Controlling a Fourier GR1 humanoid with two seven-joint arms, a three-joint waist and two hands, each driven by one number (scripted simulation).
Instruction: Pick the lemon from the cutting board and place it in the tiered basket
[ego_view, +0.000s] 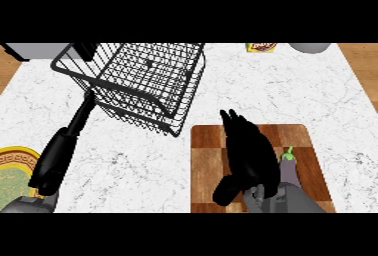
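The wooden cutting board (210, 170) lies at the lower right of the counter. My right hand (247, 150) hovers over its middle, open, with fingers straight and pointing away from me and the thumb out at the lower left. No lemon shows; whatever lies beneath the hand is hidden. The black wire tiered basket (144, 82) stands tilted in view at the upper left, its near corner close to the board's far left corner. My left hand (63, 145) stretches straight along the left side, open, fingertips touching or almost touching the basket's left edge.
A purplish vegetable with a green stem (287, 162) lies on the board beside my right wrist. A yellow patterned plate (13, 170) sits at the left edge. At the far edge are a small yellow item (262, 47) and a pale round vessel (310, 47).
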